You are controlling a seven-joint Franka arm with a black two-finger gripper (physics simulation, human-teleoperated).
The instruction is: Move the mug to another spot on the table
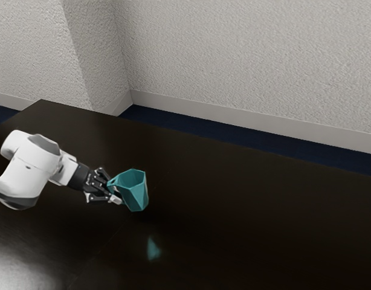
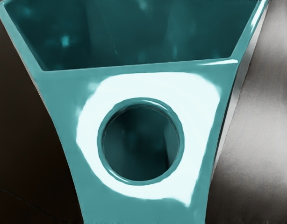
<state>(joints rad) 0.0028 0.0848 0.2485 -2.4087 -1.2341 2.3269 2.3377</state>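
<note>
Black two-finger gripper (image 1: 115,191), seen in the exterior view, is closed on the handle side of a teal mug (image 1: 136,188), one finger above the handle and one below. The white arm (image 1: 28,169) reaches in from the exterior view's left, low over the table and nearly level.

The mug is faceted, wider at its open rim than at its base, and tilts slightly, with its opening facing up. It appears to be held clear of the surface. It sits over the part of the table toward the exterior view's left, just beyond the gripper's tips.

In the wrist view, the mug (image 2: 148,93) is right under the hand. Its handle (image 2: 87,140) shows as a broad, pale, glossy plate with a round hole through it, and the mug's dark teal interior lies beyond that.

Beneath the mug lies the dark, glossy table (image 1: 246,205). A small teal reflection (image 1: 153,248) shows on its surface, nearer the camera than the mug.

Past the table's far edge runs a strip of dark blue floor (image 1: 264,140). Behind it is a pale baseboard (image 1: 252,121), then a rough white wall (image 1: 246,54) with a corner jutting out toward the exterior view's left.
</note>
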